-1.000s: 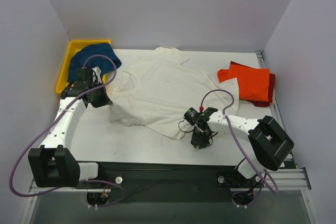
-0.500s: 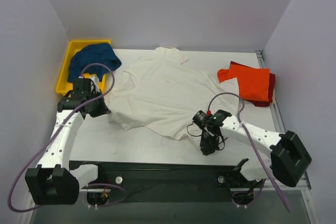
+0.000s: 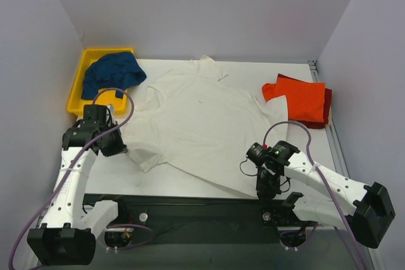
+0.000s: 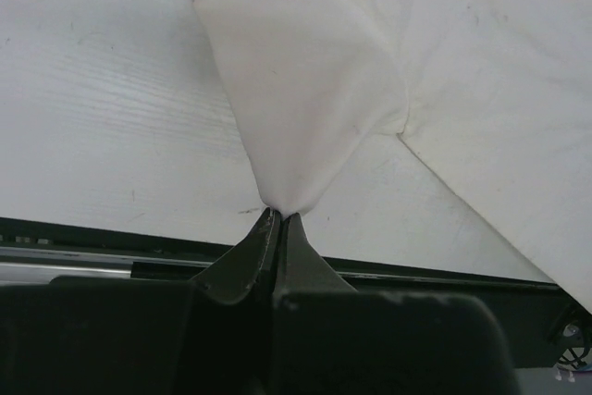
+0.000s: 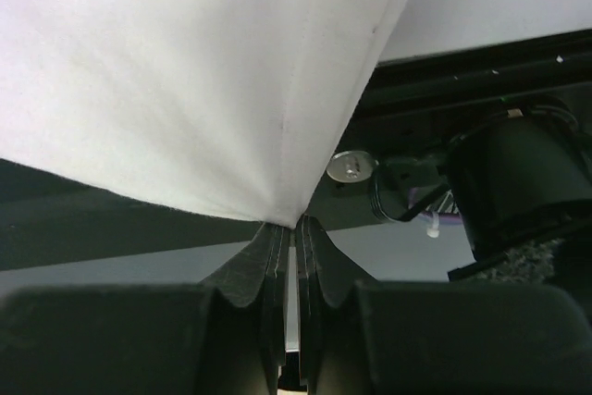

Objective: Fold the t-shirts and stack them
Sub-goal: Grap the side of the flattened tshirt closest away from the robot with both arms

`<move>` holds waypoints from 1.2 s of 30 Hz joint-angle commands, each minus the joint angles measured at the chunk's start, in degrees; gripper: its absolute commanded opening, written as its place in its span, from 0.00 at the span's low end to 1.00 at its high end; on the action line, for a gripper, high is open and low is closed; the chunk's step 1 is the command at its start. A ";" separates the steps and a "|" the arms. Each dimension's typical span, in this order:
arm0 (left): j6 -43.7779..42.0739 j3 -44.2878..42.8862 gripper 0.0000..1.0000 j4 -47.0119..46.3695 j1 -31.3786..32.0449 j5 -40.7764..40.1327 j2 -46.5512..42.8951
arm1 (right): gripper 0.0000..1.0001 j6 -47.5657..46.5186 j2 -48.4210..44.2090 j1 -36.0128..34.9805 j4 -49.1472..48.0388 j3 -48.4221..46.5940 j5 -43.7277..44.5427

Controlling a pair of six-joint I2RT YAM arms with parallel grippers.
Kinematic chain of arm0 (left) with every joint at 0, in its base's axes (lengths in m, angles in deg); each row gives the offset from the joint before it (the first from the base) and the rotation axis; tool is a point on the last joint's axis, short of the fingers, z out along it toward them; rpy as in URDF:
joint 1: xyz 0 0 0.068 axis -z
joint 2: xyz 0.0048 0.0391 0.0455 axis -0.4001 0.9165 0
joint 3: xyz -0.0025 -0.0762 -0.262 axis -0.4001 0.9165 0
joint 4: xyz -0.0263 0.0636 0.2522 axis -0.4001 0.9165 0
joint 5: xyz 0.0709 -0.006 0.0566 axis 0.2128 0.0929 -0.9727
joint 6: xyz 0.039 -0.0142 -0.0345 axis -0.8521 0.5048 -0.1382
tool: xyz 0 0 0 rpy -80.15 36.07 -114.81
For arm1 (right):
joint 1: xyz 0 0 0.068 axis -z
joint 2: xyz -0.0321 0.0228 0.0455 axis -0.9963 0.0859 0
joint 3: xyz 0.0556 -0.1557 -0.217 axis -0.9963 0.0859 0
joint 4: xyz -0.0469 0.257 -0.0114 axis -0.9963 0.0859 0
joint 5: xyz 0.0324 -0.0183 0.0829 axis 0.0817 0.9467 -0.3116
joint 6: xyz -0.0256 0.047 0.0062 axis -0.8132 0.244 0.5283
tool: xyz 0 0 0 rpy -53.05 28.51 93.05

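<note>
Off-white t-shirt [image 3: 202,115] lay spread across the middle of the table [image 3: 117,172], collar toward the left, hem toward the right. My left gripper [image 4: 279,217] was pinched tight on the shirt's near-left corner, and the cloth fanned out taut from the closed tips. My right gripper [image 5: 291,227] was clamped on the near-right corner, drawn out to the table's near edge, with the black base rail [image 3: 190,203] just past it. Orange-red t-shirt [image 3: 302,96] sat folded at the far right, on top of a dark red t-shirt [image 3: 327,107] that showed only along its right edge. Dark blue t-shirt [image 3: 114,71] was bunched in the yellow bin [image 3: 77,83] at the far left, spilling over the bin's right rim.
</note>
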 commanded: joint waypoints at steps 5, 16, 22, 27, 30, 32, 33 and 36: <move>0.54 -2.42 0.00 7.14 -0.36 -2.97 -5.88 | 0.00 -0.40 -5.04 -0.56 10.89 2.00 -2.12; 0.45 -3.56 0.00 0.66 0.60 3.18 -1.85 | 0.00 -2.94 -2.33 2.68 9.75 -1.07 -1.51; 1.68 -9.27 0.00 -5.67 6.48 3.36 6.93 | 0.00 -10.85 1.89 13.49 7.90 -5.02 -1.86; 2.30 -17.34 0.00 -8.84 11.77 1.42 16.76 | 0.00 -15.24 7.34 20.25 6.14 -8.54 -2.47; 1.51 -21.21 0.00 -9.99 11.94 0.98 21.95 | 0.00 -17.97 9.98 23.42 5.18 -10.03 -2.56; 0.63 -25.17 0.00 -10.51 11.95 1.07 24.51 | 0.00 -20.17 11.90 27.29 4.47 -10.83 -2.74; 0.37 -26.49 0.00 -10.69 11.95 1.07 25.66 | 0.00 -20.78 12.53 28.26 4.30 -11.18 -2.74; -0.60 -32.02 0.00 -10.26 12.03 0.80 31.45 | 0.00 -23.16 15.25 32.92 3.85 -13.72 -2.74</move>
